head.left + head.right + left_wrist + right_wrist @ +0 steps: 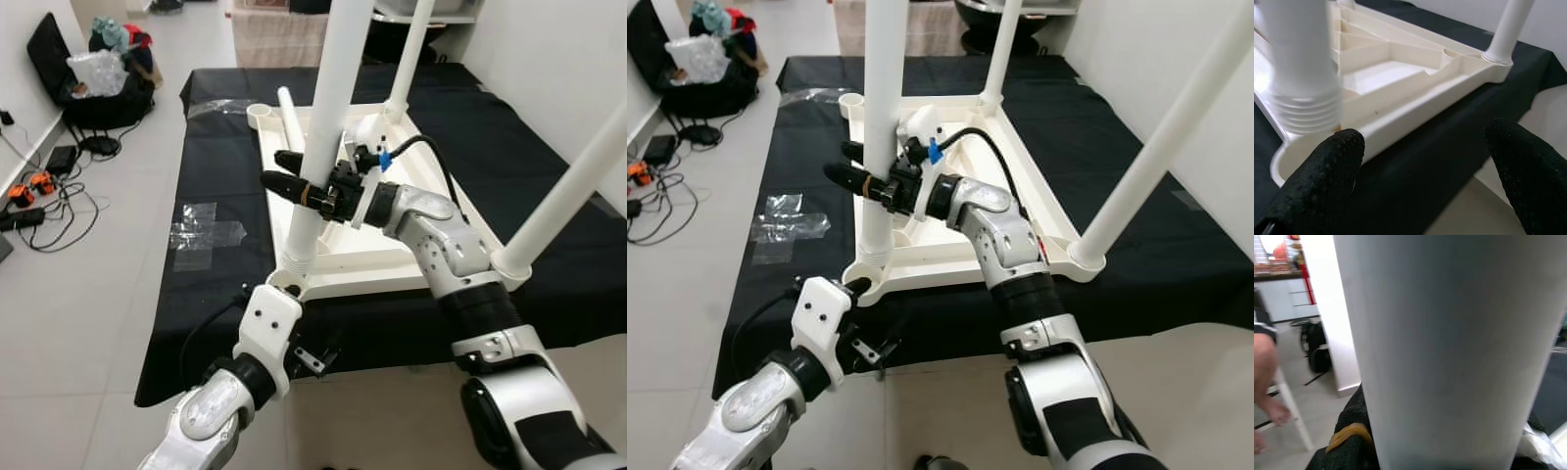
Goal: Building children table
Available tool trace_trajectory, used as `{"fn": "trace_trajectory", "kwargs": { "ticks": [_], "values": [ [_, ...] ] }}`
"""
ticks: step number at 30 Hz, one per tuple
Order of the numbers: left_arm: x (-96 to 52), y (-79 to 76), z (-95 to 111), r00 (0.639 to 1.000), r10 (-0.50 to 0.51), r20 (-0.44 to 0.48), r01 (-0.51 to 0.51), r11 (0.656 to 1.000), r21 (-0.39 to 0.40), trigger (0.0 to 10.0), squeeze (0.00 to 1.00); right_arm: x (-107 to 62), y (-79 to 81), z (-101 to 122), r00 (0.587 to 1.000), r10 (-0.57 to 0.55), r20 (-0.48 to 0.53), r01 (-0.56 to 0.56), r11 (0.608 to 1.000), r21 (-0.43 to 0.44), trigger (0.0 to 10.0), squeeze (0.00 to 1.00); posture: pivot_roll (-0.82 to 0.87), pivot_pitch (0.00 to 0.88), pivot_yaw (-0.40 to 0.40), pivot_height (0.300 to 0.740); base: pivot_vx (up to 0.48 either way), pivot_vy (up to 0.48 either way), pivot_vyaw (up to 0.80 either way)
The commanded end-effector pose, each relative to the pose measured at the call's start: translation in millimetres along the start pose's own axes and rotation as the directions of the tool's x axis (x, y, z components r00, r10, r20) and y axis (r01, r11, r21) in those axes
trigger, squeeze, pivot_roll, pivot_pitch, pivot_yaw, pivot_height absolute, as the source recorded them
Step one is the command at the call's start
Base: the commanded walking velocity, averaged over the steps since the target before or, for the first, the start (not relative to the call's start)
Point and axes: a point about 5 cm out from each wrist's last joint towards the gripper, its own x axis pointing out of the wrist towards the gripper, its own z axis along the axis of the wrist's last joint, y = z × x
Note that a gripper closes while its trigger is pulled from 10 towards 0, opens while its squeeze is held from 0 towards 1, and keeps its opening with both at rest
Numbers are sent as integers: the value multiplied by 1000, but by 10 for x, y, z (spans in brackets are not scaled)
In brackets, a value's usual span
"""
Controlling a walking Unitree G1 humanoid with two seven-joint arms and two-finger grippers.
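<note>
Right gripper (294, 174) clamped near-left leg (323, 137), holding it just above corner socket (1300, 147) of upturned tabletop (372, 269). Left gripper (1422, 171) wide open, empty, below. Next: lower leg into socket.

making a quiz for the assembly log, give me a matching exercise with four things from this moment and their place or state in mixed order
Things:
1. near table leg
2. loose leg
3. right tool
4. left tool

States:
A. open, at the tabletop's near corner
B. lying flat on the upturned tabletop
C. held upright above the corner socket, threads showing
D. closed around a standing leg

Pairs: 1-C, 2-B, 3-D, 4-A
</note>
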Motion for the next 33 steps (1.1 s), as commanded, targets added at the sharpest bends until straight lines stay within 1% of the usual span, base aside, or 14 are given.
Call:
{"fn": "trace_trajectory", "kwargs": {
  "ticks": [1,3,6,7,8,11,16,18,23,24,25,27,30,33],
  "values": [
    [-103,-82,0,999,-48,-23,47,999,-26,10000,0,84,50,47,997,78,7,-77,996,-37,10000,0,81,177,-90,740,0,0,0],
    [-169,-93,21,999,-38,-18,38,999,-1,10000,0,104,36,77,995,98,16,-97,995,-32,10000,0,86,186,-92,740,0,0,0],
    [-219,-69,59,1000,6,1,-6,999,46,10000,0,102,24,96,992,124,14,-124,992,-38,10000,0,91,193,-95,740,0,0,0],
    [-219,-69,59,1000,6,1,-6,999,46,10000,0,102,24,96,992,124,14,-124,992,-38,10000,0,91,193,-95,740,0,0,0],
    [-250,-48,81,999,42,9,-43,996,82,10000,0,87,16,105,988,153,4,-153,987,-43,10000,0,92,194,-96,740,0,0,0],
    [-260,-42,81,998,63,8,-64,995,80,10000,0,59,4,117,985,174,3,-173,984,-51,10000,0,94,193,-98,740,0,0,0],
    [-227,-47,72,998,58,7,-58,995,81,10000,0,36,-26,146,986,169,10,-168,983,-67,10000,0,93,181,-94,740,0,0,0],
    [-198,-46,70,999,50,5,-50,995,86,10000,0,6,-73,230,988,150,35,-147,986,-81,10000,0,90,167,-91,740,0,0,0],
    [-180,-33,77,999,45,7,-46,995,93,10000,0,-36,-131,291,991,123,56,-117,987,-106,10000,0,86,150,-85,740,0,0,0],
    [-182,-31,77,999,47,7,-47,994,95,10000,0,-49,-166,277,995,90,52,-83,990,-112,10000,0,86,141,-82,740,0,0,0],
    [-182,-31,77,999,47,7,-47,994,95,10000,0,-49,-166,277,995,90,52,-83,990,-112,10000,0,86,141,-82,740,0,0,0],
    [-179,-24,65,999,48,6,-48,993,104,10000,0,-76,-235,252,999,11,41,-5,990,-138,10000,0,90,132,-80,740,0,0,800],
    [-173,-10,55,999,50,3,-51,993,107,10000,0,-86,-258,243,999,-6,40,11,991,-133,10000,0,89,130,-77,740,0,0,673],
    [-166,9,33,999,53,-2,-52,993,109,10000,0,-97,-250,215,1000,17,18,-15,994,-110,10000,0,86,126,-73,740,0,0,279]
  ]
}}
